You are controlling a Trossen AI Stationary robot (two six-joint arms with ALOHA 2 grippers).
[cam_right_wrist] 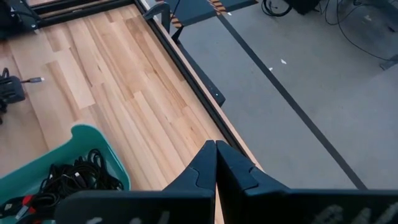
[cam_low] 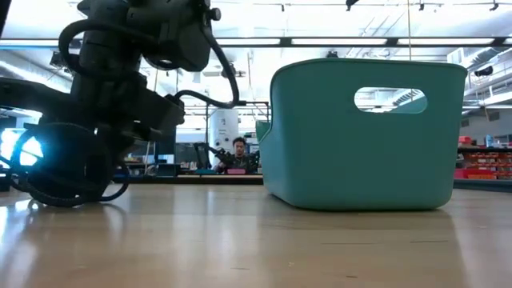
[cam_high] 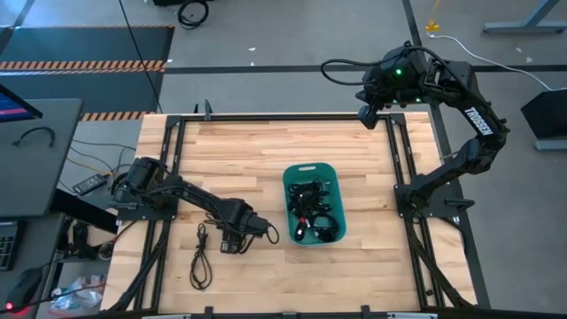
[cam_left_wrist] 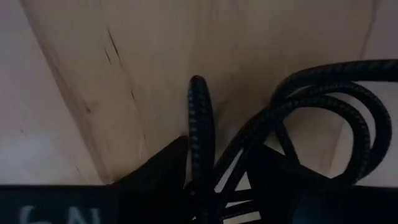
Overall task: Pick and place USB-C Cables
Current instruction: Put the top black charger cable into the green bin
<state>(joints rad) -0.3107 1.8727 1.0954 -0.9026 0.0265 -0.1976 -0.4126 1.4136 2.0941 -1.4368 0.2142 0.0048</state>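
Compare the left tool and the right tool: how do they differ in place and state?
The left tool is low on the table, down at a black cable; the right tool waits at the table's far edge, away from the teal tub. The right tool's fingers are shut and empty; the left's state is unclear. Both are dark.

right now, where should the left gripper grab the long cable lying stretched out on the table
Grip the stretched cable around its narrow middle, coming straight down from above. It lies flat on the table as a long thin loop, so its two strands run close together there. The left gripper is already low over another cable just beside it.
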